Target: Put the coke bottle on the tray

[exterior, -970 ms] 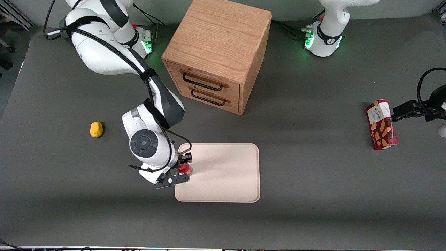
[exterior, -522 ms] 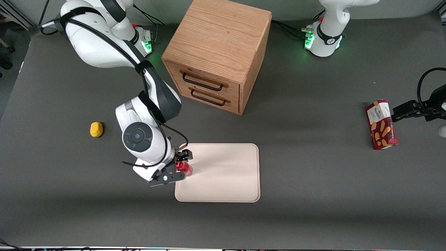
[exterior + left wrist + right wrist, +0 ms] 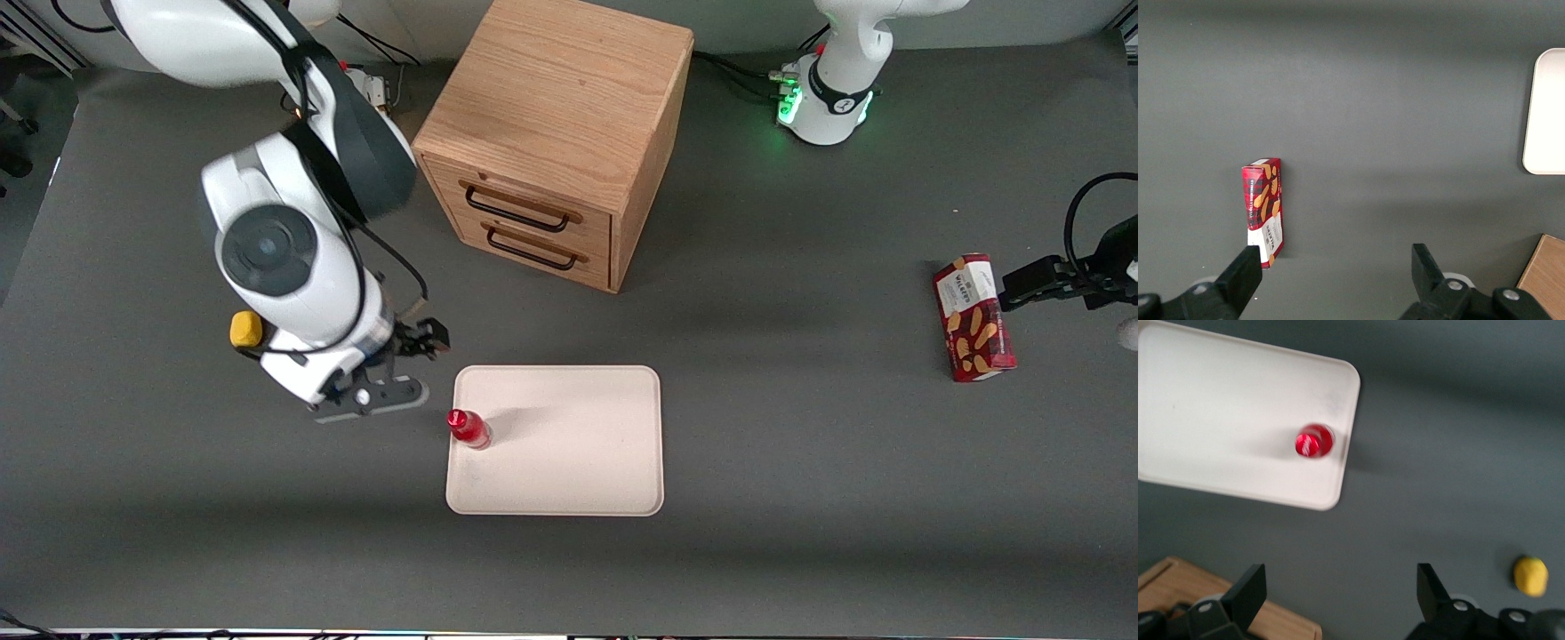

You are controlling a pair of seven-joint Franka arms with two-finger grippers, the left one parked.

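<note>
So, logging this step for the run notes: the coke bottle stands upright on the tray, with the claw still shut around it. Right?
Not quite. The coke bottle does stand upright on the tray, near its edge, but the claw is open and clear of it, raised over bare table beside the tray. The front view shows this.

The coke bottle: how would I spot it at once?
Find the wooden cabinet, then the pale tray in front of it. The coke bottle stands upright just inside its rim, near the open gripper: slim, all red.
</note>
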